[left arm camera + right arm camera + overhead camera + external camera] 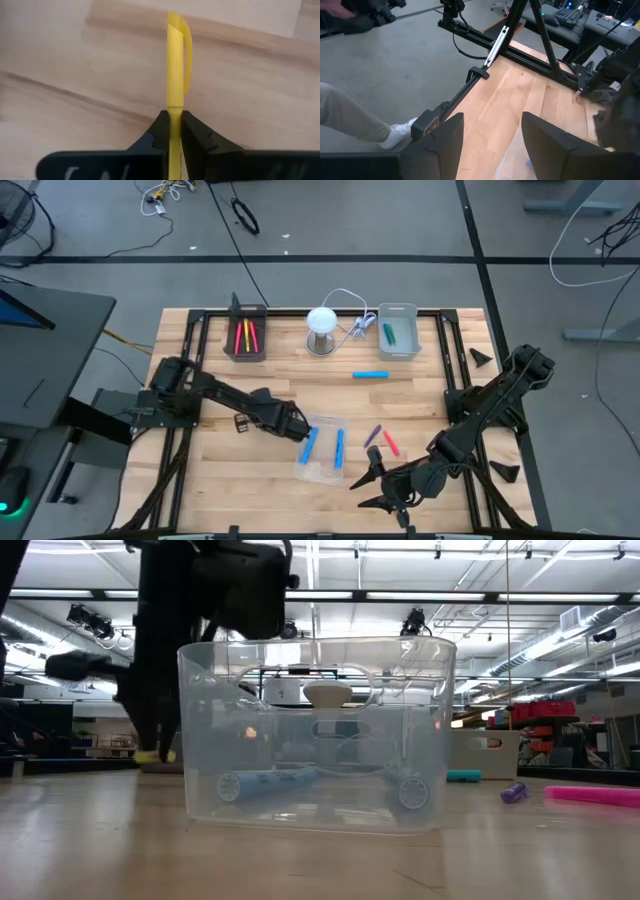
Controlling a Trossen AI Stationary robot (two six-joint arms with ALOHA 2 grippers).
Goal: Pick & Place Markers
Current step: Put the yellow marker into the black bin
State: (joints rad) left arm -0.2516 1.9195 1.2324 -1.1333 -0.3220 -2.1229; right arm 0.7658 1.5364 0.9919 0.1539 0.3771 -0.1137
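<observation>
Left gripper (170,131): clamped on a yellow marker (175,60), just beside the clear tray (322,465) holding two blue markers (309,443). Right gripper (492,135): fingers spread, empty, near the table's (420,395) front edge. Loose on table: blue marker (370,374), purple marker (373,435), pink marker (390,443).

Clear tray (316,735) on the table (300,860) holding two blue markers (268,782); pink marker (592,796) at right; dark arm (175,620) behind.
</observation>
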